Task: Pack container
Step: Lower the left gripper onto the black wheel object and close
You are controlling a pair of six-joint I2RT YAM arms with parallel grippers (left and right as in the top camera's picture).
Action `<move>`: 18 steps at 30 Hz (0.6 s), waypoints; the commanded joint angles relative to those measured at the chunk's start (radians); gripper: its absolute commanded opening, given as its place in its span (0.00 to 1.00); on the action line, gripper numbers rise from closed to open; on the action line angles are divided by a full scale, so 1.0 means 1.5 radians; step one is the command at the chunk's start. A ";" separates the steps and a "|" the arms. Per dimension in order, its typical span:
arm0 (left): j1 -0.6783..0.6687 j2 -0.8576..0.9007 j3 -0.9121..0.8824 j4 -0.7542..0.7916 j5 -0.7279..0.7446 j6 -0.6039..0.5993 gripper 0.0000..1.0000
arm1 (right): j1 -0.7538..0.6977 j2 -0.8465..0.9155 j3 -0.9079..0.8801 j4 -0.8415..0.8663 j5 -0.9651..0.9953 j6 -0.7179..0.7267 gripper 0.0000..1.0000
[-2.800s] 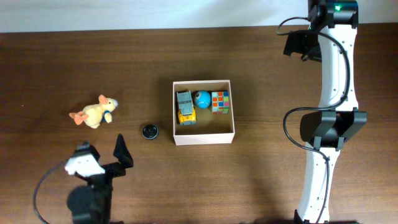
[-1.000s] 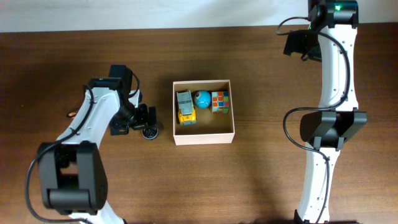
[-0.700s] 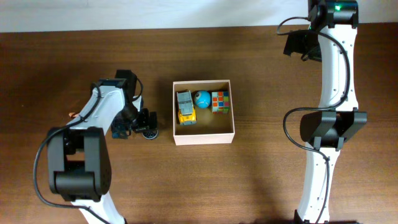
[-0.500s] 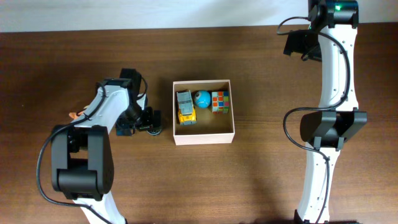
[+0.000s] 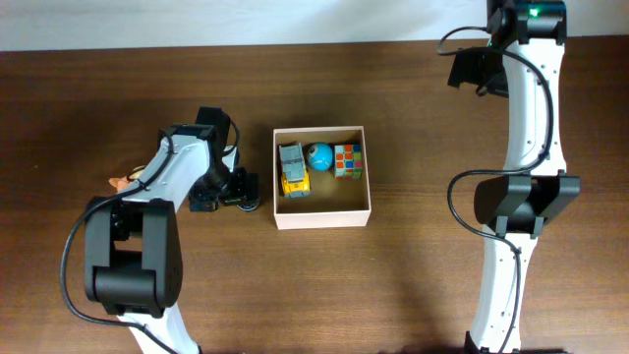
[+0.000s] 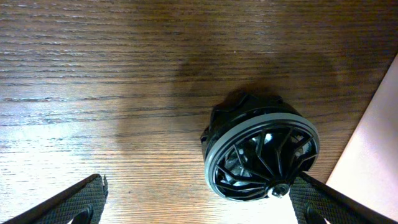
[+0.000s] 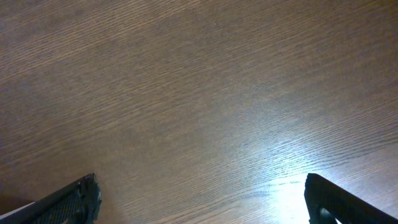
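While its jaws are standing wide apart, the left gripper [image 6: 198, 202] is straddling a black wheel [image 6: 259, 152] just beside the container [image 5: 334, 200], which is sitting mid-table holding a truck [image 5: 293, 169], globe [image 5: 319, 154] and cube [image 5: 347, 160], and the right gripper [image 7: 202, 205], jaws apart, is hanging over the wooden table [image 7: 186, 93].

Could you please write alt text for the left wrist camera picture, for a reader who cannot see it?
A small black wheel with a grey rim lies on the brown wooden table between two open black fingers, whose tips show at the bottom corners. A pale wall of the box shows at the right edge.
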 commanded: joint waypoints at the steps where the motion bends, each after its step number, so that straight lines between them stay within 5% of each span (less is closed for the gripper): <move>1: 0.019 0.014 0.008 0.001 -0.029 -0.012 0.96 | 0.002 0.010 0.003 0.002 0.011 0.004 0.99; 18: -0.001 0.013 0.122 -0.068 -0.047 0.002 0.95 | 0.002 0.010 0.003 0.002 0.011 0.004 0.99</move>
